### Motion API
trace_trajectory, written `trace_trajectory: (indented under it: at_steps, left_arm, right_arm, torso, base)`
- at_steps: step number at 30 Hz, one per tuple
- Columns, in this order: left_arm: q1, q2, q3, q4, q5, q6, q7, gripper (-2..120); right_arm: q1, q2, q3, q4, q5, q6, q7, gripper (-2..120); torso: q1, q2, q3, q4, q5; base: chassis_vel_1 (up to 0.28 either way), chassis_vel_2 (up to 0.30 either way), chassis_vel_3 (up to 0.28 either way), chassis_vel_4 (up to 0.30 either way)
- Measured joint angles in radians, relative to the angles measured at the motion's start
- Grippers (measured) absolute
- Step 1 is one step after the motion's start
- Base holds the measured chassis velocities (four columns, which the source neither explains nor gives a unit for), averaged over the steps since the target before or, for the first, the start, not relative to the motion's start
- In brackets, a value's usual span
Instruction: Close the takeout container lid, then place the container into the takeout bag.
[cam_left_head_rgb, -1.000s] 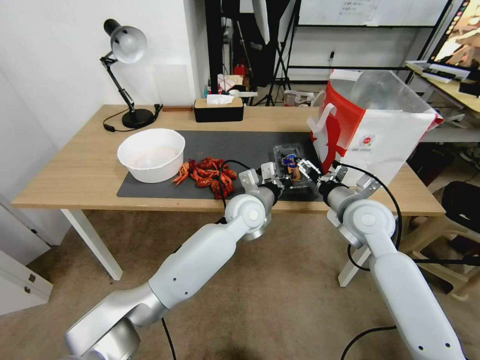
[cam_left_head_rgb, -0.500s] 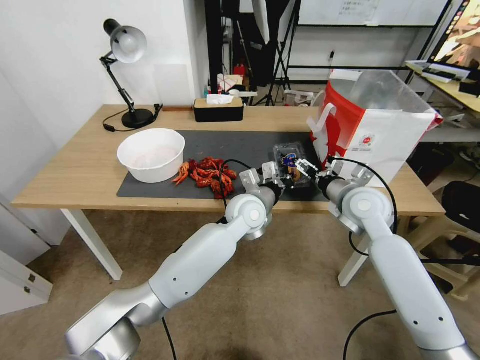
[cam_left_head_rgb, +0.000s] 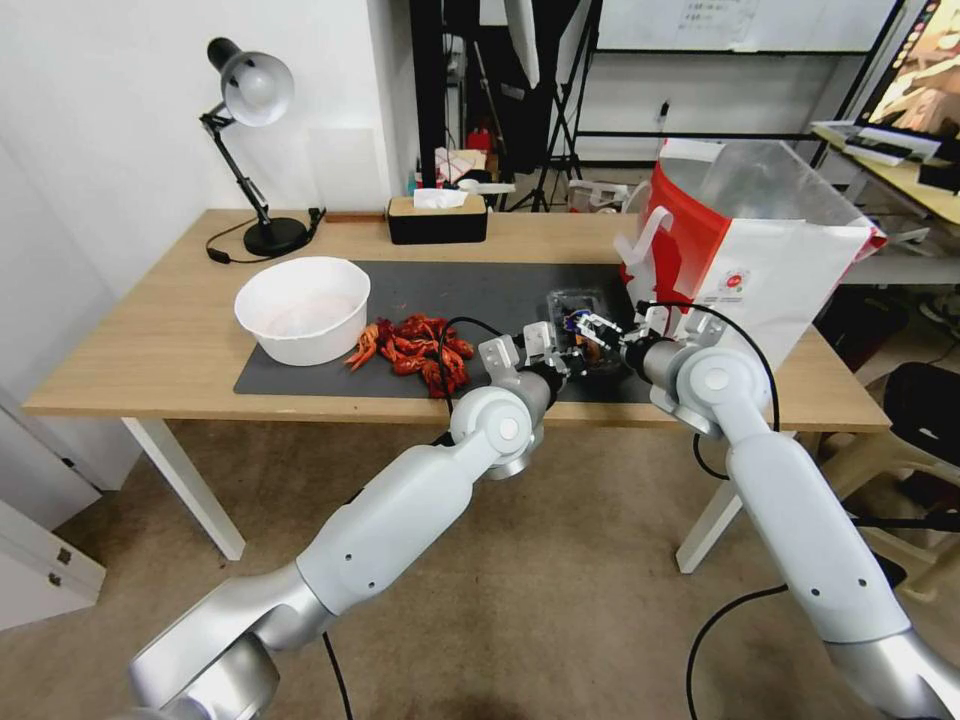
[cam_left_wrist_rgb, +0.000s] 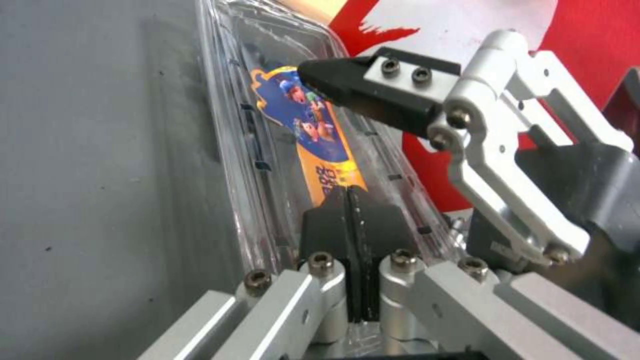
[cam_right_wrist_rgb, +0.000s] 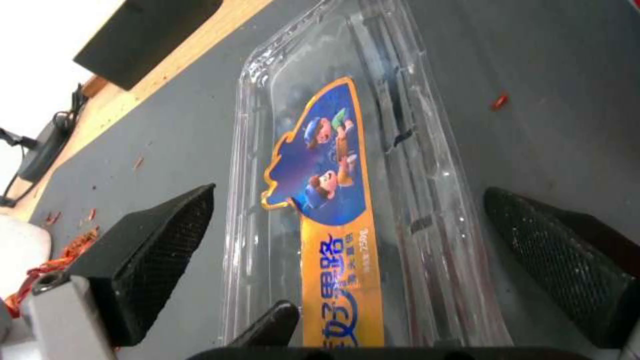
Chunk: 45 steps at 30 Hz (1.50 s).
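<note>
The takeout container (cam_left_head_rgb: 583, 322) lies flat on the dark mat (cam_left_head_rgb: 480, 290) near the front edge of the worktop (cam_left_head_rgb: 150, 330), toward its right end, just beside the foot of the takeout bag (cam_left_head_rgb: 760, 270). Its long axis runs from the front edge toward the back, so the robot meets it end-on.

The left gripper (cam_left_wrist_rgb: 357, 220) sits at the container's near end with its fingers pressed together; in the left wrist view they rest on or just over the near rim, and whether they pinch plastic cannot be told. The right gripper (cam_right_wrist_rgb: 347, 250) hangs over the same end with its fingers (cam_right_wrist_rgb: 160, 235) spread wide, one on either side of the container's width and apart from it. That straddle across the short axis is what the next move depends on, and the right arm is also the one nearer the bag.

The lid (cam_right_wrist_rgb: 327, 165), with its blue and orange sticker, appears to lie down over the base, though whether it has snapped shut is hard to make out. The contents are not visible.
</note>
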Motion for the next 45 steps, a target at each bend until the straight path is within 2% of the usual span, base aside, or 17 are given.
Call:
trace_trajectory:
  at_steps: [14, 37, 45]
  left_arm:
    - [0.001, -0.003, 0.004, -0.011, 0.0, -0.001, -0.003, 0]
    - [0.007, 0.0, 0.006, -0.022, 0.002, -0.001, -0.007, 0]
    - [0.008, -0.001, 0.006, -0.025, 0.003, -0.001, -0.008, 0]
  right_arm:
    - [0.032, -0.006, -0.02, -0.039, 0.013, -0.046, 0.005, 100]
    - [0.019, -0.052, -0.018, -0.042, 0.035, -0.107, -0.076, 100]
    - [0.011, -0.069, -0.019, -0.035, 0.043, -0.109, -0.08, 89]
  torso:
    - [0.0, 0.0, 0.0, 0.0002, -0.0002]
    - [0.0, 0.0, 0.0, -0.0001, -0.0001]
    - [0.0, 0.0, 0.0, -0.0003, -0.0002]
  base:
    - [0.0, 0.0, 0.0, 0.0]
    - [0.0, 0.0, 0.0, 0.0]
    - [0.0, 0.0, 0.0, 0.0]
